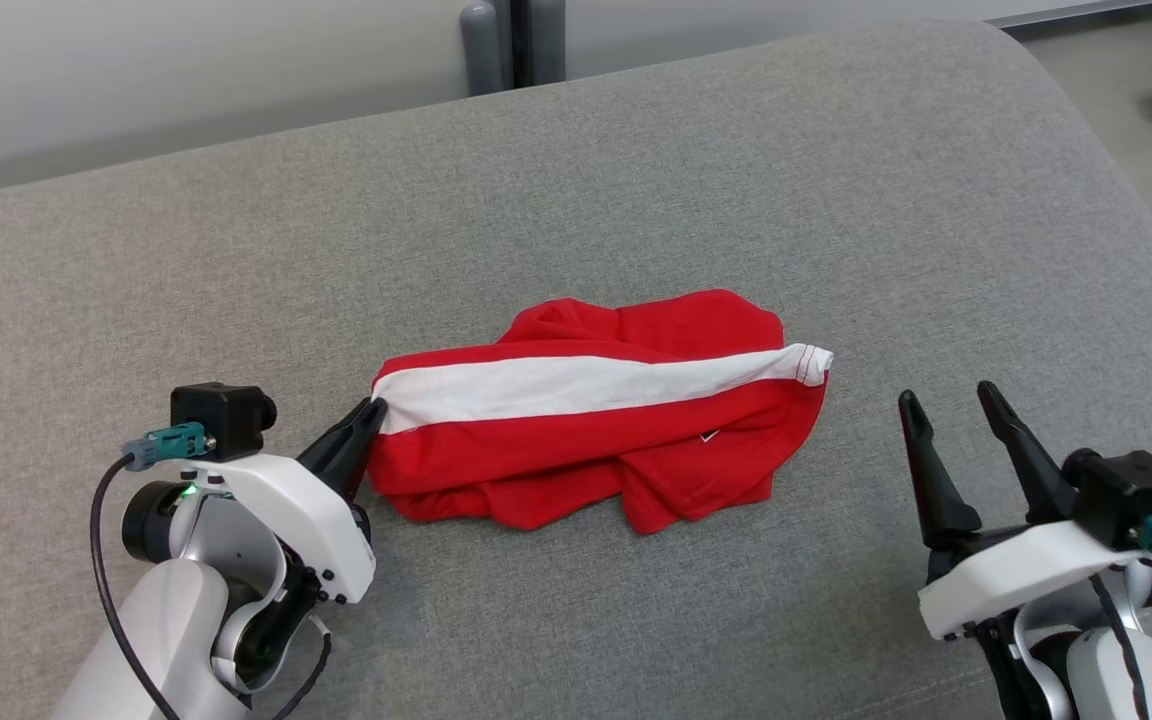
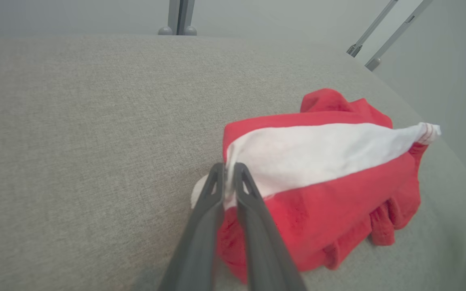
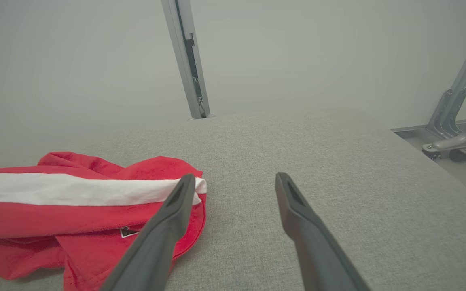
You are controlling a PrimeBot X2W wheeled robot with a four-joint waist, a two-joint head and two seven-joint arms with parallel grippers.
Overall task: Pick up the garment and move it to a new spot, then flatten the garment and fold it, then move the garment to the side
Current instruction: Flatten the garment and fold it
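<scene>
Left end effector (image 2: 228, 167) pinches garment (image 1: 556, 455); its small label (image 1: 709, 436) unreadable.

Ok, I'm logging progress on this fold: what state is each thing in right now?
garment: crumpled in a bunch on the grey cushion, not yet flattened or folded.
left gripper: shut on the garment's white-striped end.
right gripper: open, holding nothing, apart from the garment's other end.

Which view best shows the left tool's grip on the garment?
Left wrist view: the left tool pinches the garment by its white band up close. Head view shows it small; right wrist view, the garment's far end.
</scene>
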